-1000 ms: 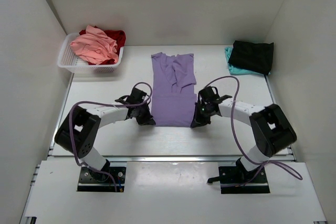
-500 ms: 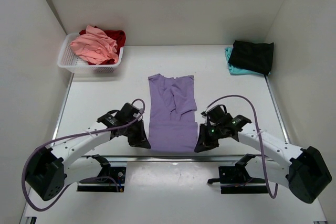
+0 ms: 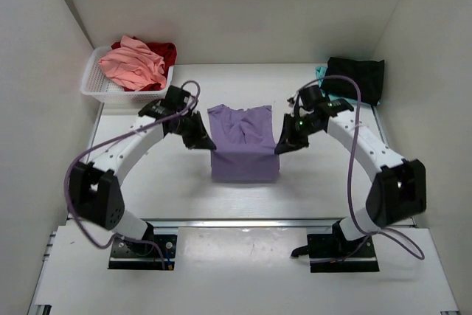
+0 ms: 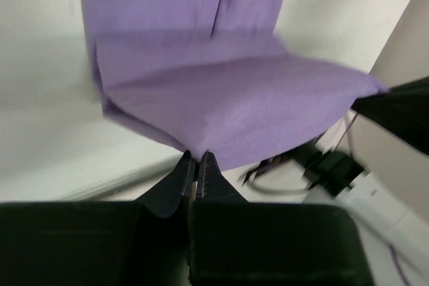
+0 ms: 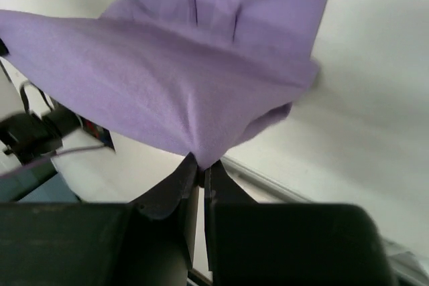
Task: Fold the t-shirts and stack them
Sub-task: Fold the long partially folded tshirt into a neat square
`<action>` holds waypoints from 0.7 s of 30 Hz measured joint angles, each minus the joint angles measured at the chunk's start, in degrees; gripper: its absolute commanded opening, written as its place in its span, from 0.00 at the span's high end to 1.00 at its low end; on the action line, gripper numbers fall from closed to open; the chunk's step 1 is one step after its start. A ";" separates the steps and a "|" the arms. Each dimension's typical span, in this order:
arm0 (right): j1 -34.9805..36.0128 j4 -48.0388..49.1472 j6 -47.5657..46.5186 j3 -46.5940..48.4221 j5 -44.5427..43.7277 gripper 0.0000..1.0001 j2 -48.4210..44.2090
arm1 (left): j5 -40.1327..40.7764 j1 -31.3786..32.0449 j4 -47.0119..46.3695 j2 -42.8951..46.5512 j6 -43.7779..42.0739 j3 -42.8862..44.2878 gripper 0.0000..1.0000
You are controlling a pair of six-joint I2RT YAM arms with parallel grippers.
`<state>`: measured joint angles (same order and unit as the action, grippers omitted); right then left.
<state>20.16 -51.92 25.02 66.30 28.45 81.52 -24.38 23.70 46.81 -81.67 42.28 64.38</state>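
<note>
The lavender-purple t-shirt [image 3: 244, 145] lies mid-table, its near half lifted and carried back over the far half. My left gripper [image 3: 202, 142] is shut on the shirt's left hem corner [image 4: 194, 149]. My right gripper [image 3: 282, 145] is shut on the right hem corner [image 5: 201, 159]. Both hold the cloth above the table. A salmon-pink t-shirt [image 3: 133, 64] and a red t-shirt [image 3: 164, 52] lie in the basket at the back left. A folded black t-shirt [image 3: 355, 79] lies on a teal t-shirt [image 3: 322, 88] at the back right.
The white mesh basket [image 3: 98, 88] stands at the back left corner. White walls close in the table on the left, back and right. The table's front rail [image 3: 236, 220] runs along the near edge.
Both grippers have moved from the near edge toward the back with the hem, folding the purple shirt's near half over its far half. The shirt now looks much shorter.
</note>
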 measured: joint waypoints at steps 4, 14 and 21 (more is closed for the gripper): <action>-3.32 -0.24 -2.73 13.60 -0.57 1.00 11.43 | -0.22 -4.07 -1.03 -11.37 -0.59 13.27 1.00; -8.63 0.44 -3.69 58.31 -4.52 0.44 48.94 | 2.10 -11.15 -13.07 -39.52 4.52 37.64 0.54; -8.35 -6.45 -8.35 71.19 -7.43 0.31 57.92 | 2.69 -13.73 -17.35 -41.48 7.17 35.89 0.55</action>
<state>11.81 -58.37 16.67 137.49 21.02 139.44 -21.69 9.98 29.45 -123.15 49.45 100.27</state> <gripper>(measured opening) 0.679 0.457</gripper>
